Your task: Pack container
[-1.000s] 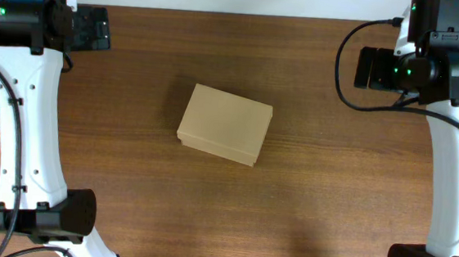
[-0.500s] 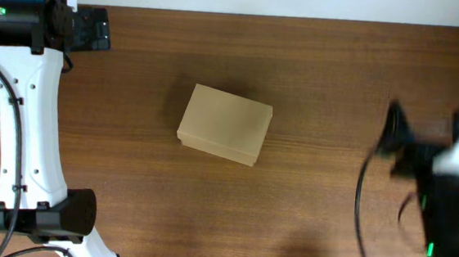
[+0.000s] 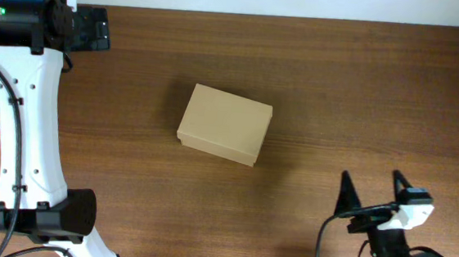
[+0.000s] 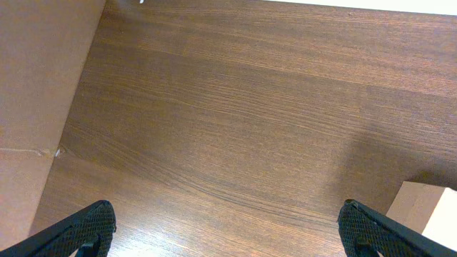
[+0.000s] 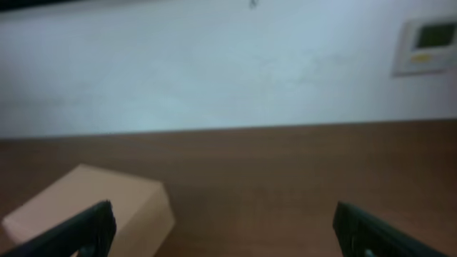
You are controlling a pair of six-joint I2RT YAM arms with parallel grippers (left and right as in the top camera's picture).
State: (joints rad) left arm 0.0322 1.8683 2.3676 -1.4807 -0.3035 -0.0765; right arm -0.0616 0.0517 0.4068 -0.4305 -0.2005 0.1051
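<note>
Wood-grain table fills every view; a white wall backs it in the blurred right wrist view. Only a corner of the container shows at the left wrist view's lower right; overhead it lies closed at centre frame. Left gripper, upper left overhead, is spread wide and empty. Right gripper, at the lower right, is likewise spread, touching nothing. A wall panel is cut off at the upper right.

The right gripper has swung away from the far corner of the table and now sits by the near edge.
</note>
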